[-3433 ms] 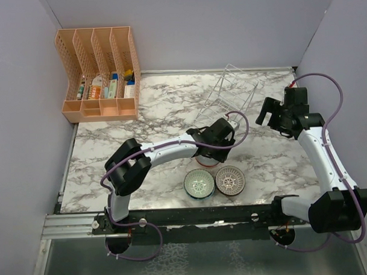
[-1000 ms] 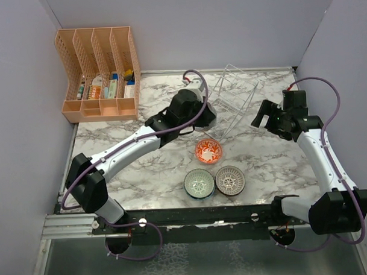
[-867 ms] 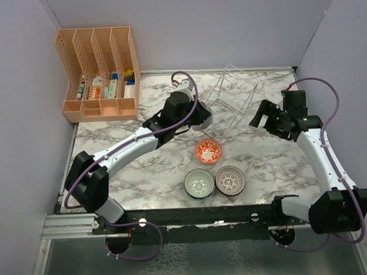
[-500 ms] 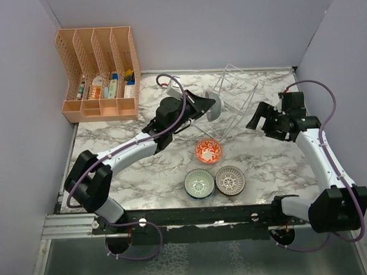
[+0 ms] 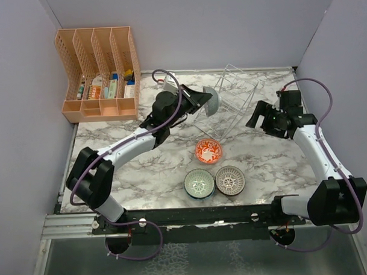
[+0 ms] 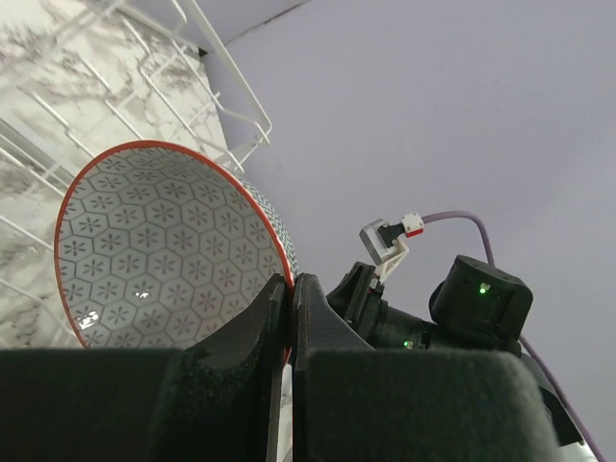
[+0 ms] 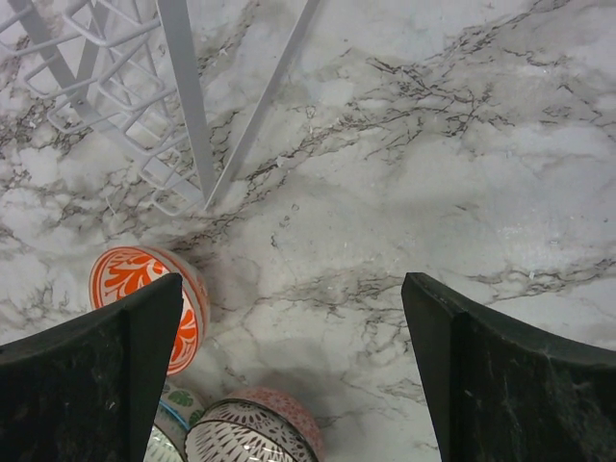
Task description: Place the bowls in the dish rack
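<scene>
My left gripper is shut on the rim of a red-rimmed bowl with a pale hexagon pattern inside. It holds the bowl tilted on edge in the air at the left side of the white wire dish rack. In the left wrist view the bowl sits just in front of the rack's wires, pinched in my gripper. A teal bowl and a brown-grey lattice bowl stand side by side near the front edge. My right gripper is open and empty, right of the rack, over bare marble.
An orange-patterned bowl stands on the marble in front of the rack and also shows in the right wrist view. An orange slotted file organizer with small items stands at the back left. Purple walls close the sides and back.
My left arm has lifted the red-rimmed bowl from the middle of the table, carried it back to the rack and tipped it on edge. My right gripper has edged slightly left.
</scene>
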